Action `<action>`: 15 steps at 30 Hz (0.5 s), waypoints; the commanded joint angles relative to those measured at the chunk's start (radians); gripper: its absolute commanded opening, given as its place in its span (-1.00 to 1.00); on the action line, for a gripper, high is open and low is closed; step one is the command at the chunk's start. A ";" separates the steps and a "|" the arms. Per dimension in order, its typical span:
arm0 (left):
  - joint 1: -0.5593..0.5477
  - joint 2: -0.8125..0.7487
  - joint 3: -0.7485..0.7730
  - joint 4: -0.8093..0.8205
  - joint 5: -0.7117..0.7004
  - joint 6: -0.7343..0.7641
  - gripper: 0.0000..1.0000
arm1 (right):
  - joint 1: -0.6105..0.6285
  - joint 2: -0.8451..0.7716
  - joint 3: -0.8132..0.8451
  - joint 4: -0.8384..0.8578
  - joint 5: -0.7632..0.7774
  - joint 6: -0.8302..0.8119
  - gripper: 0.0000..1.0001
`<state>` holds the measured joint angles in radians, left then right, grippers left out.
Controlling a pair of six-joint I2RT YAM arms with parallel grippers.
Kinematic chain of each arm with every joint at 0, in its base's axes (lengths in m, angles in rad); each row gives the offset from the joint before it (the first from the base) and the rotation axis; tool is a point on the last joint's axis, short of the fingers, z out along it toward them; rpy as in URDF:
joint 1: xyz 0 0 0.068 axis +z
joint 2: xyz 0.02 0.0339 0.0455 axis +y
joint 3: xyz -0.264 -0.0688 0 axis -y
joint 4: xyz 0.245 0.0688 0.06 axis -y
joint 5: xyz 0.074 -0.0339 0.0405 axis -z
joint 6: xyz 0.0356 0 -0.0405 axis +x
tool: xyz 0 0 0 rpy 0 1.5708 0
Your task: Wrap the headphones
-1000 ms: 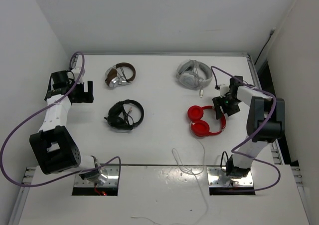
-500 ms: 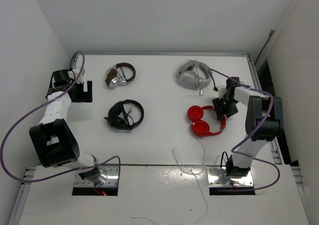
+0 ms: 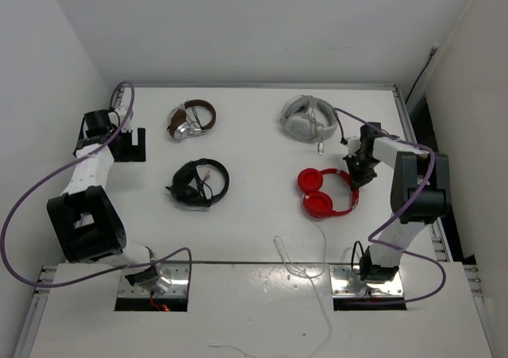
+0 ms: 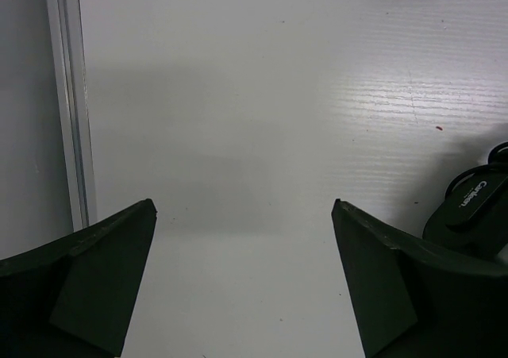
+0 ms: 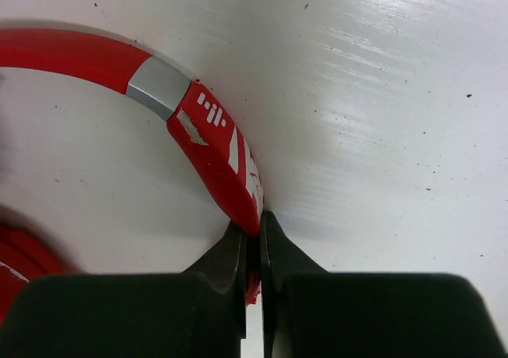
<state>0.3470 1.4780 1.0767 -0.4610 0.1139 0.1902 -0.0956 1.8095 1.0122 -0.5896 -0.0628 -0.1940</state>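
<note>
The red headphones [image 3: 320, 204] lie flat on the white table at centre right, two round earcups side by side. Their thin headband [image 3: 352, 199] curves round to the right. A thin white cable [image 3: 325, 251] runs from them toward the near edge. My right gripper [image 3: 354, 175] is shut on the headband [image 5: 214, 148], which is pinched between the two black fingers [image 5: 255, 231] just past its silver joint. My left gripper [image 3: 132, 145] is at the far left of the table, open, with bare table between its fingers [image 4: 244, 207].
A black pair of headphones [image 3: 198, 183] lies left of centre, and its edge [image 4: 476, 207] shows in the left wrist view. A brown and silver pair [image 3: 190, 120] and a white-grey pair [image 3: 305, 118] sit at the back. The table's left rail [image 4: 67, 96] runs beside my left gripper.
My right gripper has come down onto the red headband and shut on it. The left arm has shifted slightly toward the back left, still open.
</note>
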 commanded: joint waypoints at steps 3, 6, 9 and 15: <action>0.006 -0.025 0.043 0.028 0.006 0.008 0.98 | -0.006 -0.016 0.041 -0.079 -0.121 0.057 -1.00; 0.006 -0.048 0.077 0.028 0.052 0.034 0.98 | 0.037 -0.076 0.234 -0.166 -0.181 0.125 -1.00; 0.006 -0.061 0.129 -0.001 0.130 0.034 0.98 | 0.095 -0.099 0.363 -0.210 -0.190 0.160 -1.00; -0.003 -0.252 0.011 0.005 0.490 0.081 0.89 | 0.129 -0.108 0.564 -0.228 -0.180 0.248 -1.00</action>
<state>0.3477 1.3579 1.1397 -0.4652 0.3725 0.2317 0.0288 1.7592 1.5078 -0.7723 -0.1883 -0.0296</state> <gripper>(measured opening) 0.954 0.025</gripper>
